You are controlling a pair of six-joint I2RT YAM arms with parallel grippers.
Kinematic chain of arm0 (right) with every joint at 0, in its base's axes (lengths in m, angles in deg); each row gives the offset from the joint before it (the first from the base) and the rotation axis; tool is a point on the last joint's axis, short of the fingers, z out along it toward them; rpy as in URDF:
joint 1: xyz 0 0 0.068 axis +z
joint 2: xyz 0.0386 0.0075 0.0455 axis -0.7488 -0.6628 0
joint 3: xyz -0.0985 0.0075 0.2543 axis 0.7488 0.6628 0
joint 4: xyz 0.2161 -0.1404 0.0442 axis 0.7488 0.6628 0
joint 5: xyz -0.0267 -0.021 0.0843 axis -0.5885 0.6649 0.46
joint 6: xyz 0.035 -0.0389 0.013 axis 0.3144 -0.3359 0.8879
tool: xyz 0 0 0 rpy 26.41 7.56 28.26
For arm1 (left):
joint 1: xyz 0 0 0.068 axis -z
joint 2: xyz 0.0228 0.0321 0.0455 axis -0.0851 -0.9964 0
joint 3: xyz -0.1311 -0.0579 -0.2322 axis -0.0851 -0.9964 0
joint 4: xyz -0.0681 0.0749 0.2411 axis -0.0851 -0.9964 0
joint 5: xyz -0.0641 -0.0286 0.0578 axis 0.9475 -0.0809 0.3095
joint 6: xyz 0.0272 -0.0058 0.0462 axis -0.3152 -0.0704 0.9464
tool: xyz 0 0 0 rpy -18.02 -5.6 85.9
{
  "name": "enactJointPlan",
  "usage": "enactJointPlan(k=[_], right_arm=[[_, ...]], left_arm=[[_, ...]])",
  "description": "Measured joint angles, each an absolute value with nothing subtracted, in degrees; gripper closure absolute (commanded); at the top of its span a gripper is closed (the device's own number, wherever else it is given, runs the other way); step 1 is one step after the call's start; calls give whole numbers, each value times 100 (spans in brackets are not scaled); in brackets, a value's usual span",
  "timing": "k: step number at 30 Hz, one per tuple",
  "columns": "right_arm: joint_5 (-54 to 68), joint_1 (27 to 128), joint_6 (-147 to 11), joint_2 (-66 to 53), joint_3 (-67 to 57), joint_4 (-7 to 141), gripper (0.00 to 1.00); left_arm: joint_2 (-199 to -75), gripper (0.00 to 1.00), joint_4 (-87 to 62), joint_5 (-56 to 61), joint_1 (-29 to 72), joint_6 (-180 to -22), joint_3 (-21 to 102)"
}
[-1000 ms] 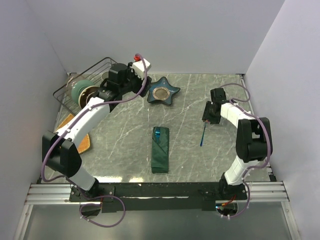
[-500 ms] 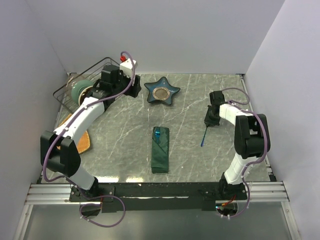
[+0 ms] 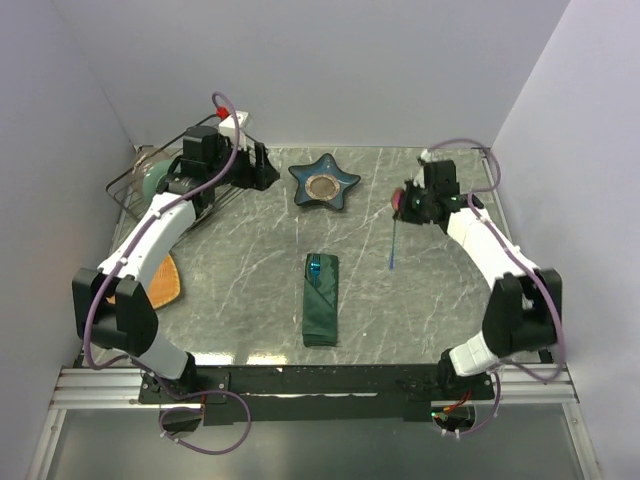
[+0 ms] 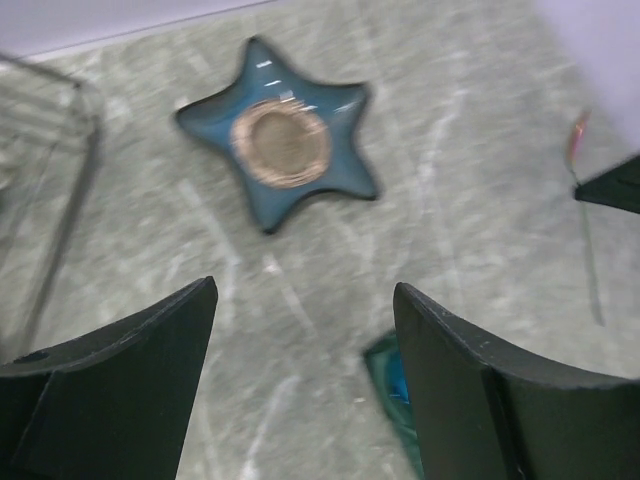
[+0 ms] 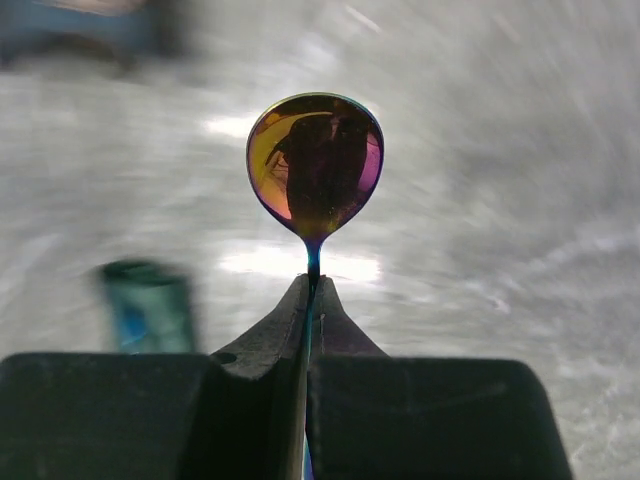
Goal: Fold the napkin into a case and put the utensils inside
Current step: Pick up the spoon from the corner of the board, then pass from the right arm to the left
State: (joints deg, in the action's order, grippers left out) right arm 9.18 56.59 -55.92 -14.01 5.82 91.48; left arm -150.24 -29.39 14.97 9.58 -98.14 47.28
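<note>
Robot lab test cell, not a home; plain pale lilac partition walls [image 3: 300, 70] box in a grey-green marble-pattern tabletop [image 3: 250, 260] at 9, 12 and 3 o'clock; white-and-black jointed left arm [image 3: 150, 235] and matching right arm [image 3: 490, 250] mounted on a slotted aluminium rail [image 3: 330, 383] at 6 o'clock; loose purple cables [image 3: 95, 310] looped along them; tableware only as staged props: blue star-shaped dish [image 3: 324, 182] at 12 o'clock, black wire basket [image 3: 125, 185] at 10 o'clock, dark green folded cloth [image 3: 321, 300] centre, slim blue-handled spoon [image 3: 394, 248] at 2 o'clock

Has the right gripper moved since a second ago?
Yes. The right gripper, shut on the spoon, has moved toward the far edge of the table, ending nearly level with the star-shaped dish.
</note>
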Motion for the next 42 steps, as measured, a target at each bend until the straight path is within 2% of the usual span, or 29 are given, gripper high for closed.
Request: enactJointPlan(k=[8, 17, 28, 32, 42], right_arm=[[1244, 6795, -5885, -28, 225, 8923, 100], [1244, 7634, -5918, 617, 295, 8909, 100], [1021, 7787, -5371, 673, 114, 8918, 100], [984, 7787, -5055, 623, -76, 8892, 100], [979, 7798, -4587, 468, -221, 8859, 100]], left_arm=[[-14764, 28, -2297, 2782, 1001, -10706, 4728], [-14766, 30, -998, 3836, 1576, -12021, 4418], [-14611, 28, 90, 4100, 2359, -12966, 3137], [-14602, 28, 167, 4017, 2597, -12950, 3056], [-14759, 39, 304, 3899, 2977, -12926, 3203]])
